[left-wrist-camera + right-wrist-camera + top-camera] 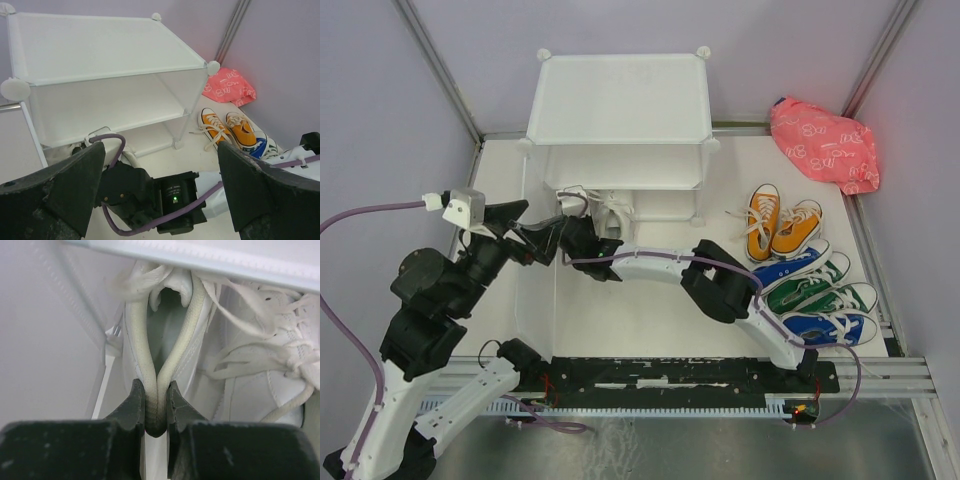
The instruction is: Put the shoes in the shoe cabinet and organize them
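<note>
I've got the right gripper (156, 390) clamped on the heel collar of a white sneaker (167, 325), the two sides of the collar squeezed flat between the fingers. The toe points into the lower compartment of the shoe cabinet (620, 100), at its front left, just under the shelf edge. A second white sneaker (260, 365) sits immediately to its right, laces spilling across, and the two look to be touching.

As I judge it, the job here is to slide this shoe straight in and square it up with its mate. I'd push low and level so the collar clears the shelf edge, keep the toe from swinging into the neighbour's laces, and let go only once the sole lies flat.

The right arm stretches from its base leftward across the table to the cabinet mouth, forearm low and wrist roughly level. The left gripper (161, 150) hovers just in front of the cabinet to the left of the right wrist, fingers spread wide with nothing in them.

To the right of the cabinet wait the orange pair (780, 225) and the blue and green sneakers (820, 295) — well apart from the mouth.
</note>
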You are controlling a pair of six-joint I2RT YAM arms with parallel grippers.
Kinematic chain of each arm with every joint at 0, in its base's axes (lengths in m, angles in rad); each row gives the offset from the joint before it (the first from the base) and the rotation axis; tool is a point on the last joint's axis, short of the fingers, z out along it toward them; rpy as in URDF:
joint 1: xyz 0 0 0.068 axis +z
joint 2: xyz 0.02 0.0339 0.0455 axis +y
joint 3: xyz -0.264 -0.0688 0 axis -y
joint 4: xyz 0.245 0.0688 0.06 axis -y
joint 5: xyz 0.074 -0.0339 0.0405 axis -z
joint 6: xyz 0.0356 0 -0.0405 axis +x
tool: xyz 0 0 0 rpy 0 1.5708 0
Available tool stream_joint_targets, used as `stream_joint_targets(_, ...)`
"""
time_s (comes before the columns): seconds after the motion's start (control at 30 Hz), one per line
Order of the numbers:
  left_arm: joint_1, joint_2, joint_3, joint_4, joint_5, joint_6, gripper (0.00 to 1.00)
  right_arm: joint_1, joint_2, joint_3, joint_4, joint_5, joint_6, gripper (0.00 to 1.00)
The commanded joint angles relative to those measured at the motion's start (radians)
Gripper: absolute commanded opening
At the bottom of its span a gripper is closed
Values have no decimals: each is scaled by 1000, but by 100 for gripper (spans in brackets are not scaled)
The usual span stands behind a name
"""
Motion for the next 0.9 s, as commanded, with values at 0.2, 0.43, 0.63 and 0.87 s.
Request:
stream_joint_targets(0.2,2,-17,-6,30,12,53,99,-90,24,194,57,8,93,2)
stream_joint_targets(0.43,2,-11,-3,30,15,53,99,-97,82,286,38,-14,99,4)
stream_joint_targets(0.63,2,-8,-7,31,15,53,99,-102,129,345,33,-37,93,7)
stream_joint_targets(0.87,3,-7,-7,31,18,55,99,-106,156,371,12,-74,93,20)
